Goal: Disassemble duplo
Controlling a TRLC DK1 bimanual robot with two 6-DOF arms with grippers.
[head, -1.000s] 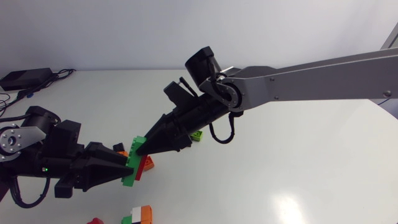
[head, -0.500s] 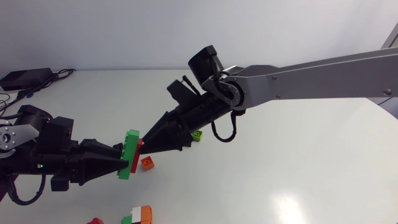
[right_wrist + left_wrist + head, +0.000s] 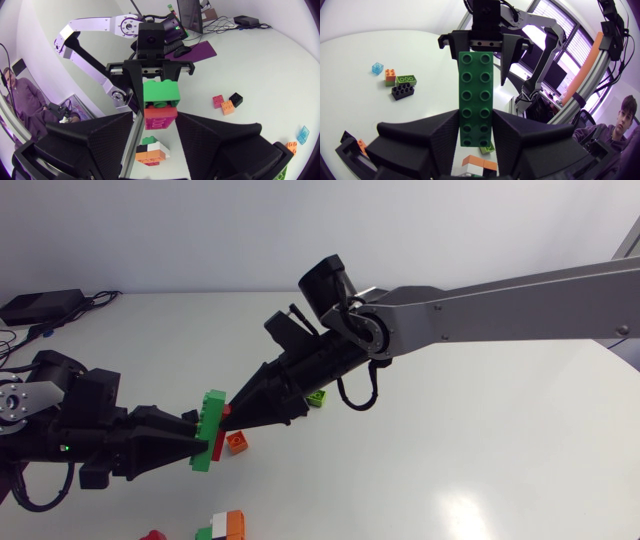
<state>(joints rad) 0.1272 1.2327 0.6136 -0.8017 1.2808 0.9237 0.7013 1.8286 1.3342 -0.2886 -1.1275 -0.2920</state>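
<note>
Both hands have held the joined bricks well above the worktop [image 3: 480, 440] since a second ago, and over the last half second almost nothing has shifted. My left hand [image 3: 190, 448] is clamped on the long green brick [image 3: 208, 428], which stands nearly upright in the air above the worktop's near-left part. My right hand [image 3: 232, 412] comes in from the other side and looks closed around the red brick [image 3: 219, 443], though the right wrist view leaves one finger's contact uncertain. The red brick is still seated against the green one, so I judge this pair not yet separated.

Some pieces already lie single: an orange brick [image 3: 237, 442] just under the hands, a yellow-green brick [image 3: 316, 398] beneath my right arm, and, in the left wrist view, a black brick [image 3: 403, 90] among a few others. A white, orange and green stack [image 3: 225, 526] at the near edge remains together, so more pulling apart is left.
</note>
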